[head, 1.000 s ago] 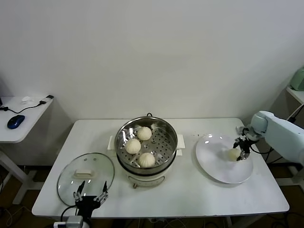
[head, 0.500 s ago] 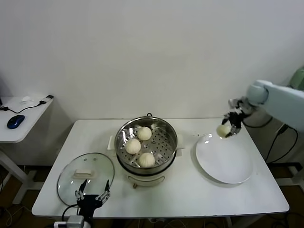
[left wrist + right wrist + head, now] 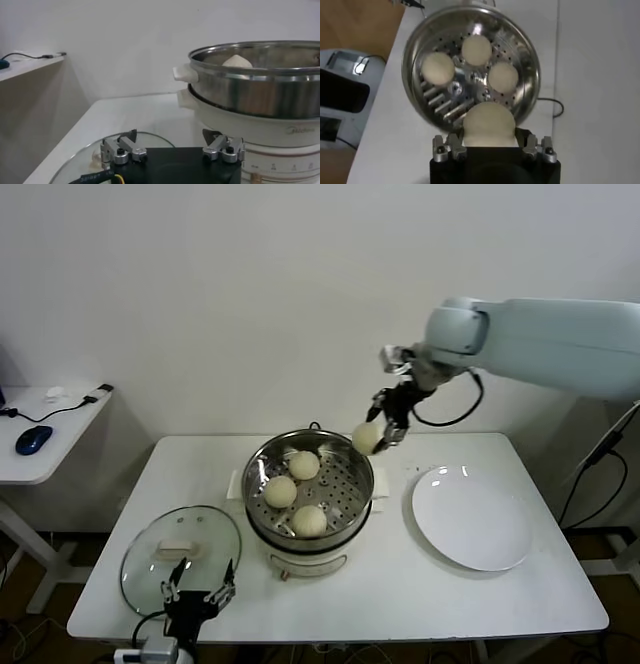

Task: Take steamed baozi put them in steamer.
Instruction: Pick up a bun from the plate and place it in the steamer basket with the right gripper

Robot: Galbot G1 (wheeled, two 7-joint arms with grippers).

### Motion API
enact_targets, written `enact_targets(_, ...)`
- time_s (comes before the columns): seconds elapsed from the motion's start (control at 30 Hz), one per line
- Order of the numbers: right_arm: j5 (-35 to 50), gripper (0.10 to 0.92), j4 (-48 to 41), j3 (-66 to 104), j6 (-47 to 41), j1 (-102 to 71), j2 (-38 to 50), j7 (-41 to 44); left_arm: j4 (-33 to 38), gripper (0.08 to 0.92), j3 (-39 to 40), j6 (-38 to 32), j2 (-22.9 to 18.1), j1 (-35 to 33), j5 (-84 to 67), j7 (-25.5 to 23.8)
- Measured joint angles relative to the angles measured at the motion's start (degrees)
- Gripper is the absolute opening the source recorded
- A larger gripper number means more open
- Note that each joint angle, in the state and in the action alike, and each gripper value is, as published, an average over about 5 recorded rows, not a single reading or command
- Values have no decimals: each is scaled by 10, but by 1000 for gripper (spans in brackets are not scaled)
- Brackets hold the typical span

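Hovering above steamer [image 3: 309,484]: gripper-held baozi [image 3: 366,438]

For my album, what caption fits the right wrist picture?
Right gripper carries the fourth baozi above the steamer.

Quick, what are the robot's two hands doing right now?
Left gripper: jaws open, holding nothing, low by the round glass lid.
Right gripper: jaws shut on a round cream-white baozi, above the shiny steel steamer.
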State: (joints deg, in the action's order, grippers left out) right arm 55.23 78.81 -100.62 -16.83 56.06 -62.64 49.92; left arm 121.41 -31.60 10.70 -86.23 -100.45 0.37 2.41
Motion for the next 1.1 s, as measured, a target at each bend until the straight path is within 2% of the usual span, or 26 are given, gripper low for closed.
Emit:
enact_targets(0.27, 18, 679, -1, -2, -44, -50, -58, -53, 1, 823, -4, 1, 0, -1, -6, 0)
enact_targets(0.73, -13, 688, -25, 3, -76, -130, -87, -100, -3, 823, -5, 2, 0, 1, -12, -1)
enact_targets(0.93, -17, 789, -32, 9, -75, -137, -89, -100, -3, 823, -6, 2, 0, 0, -13, -1)
enact_targets(1.1, -12, 821, -39, 21, -59, -133, -84, -87, 0, 823, -7, 3, 1, -2, -13, -1)
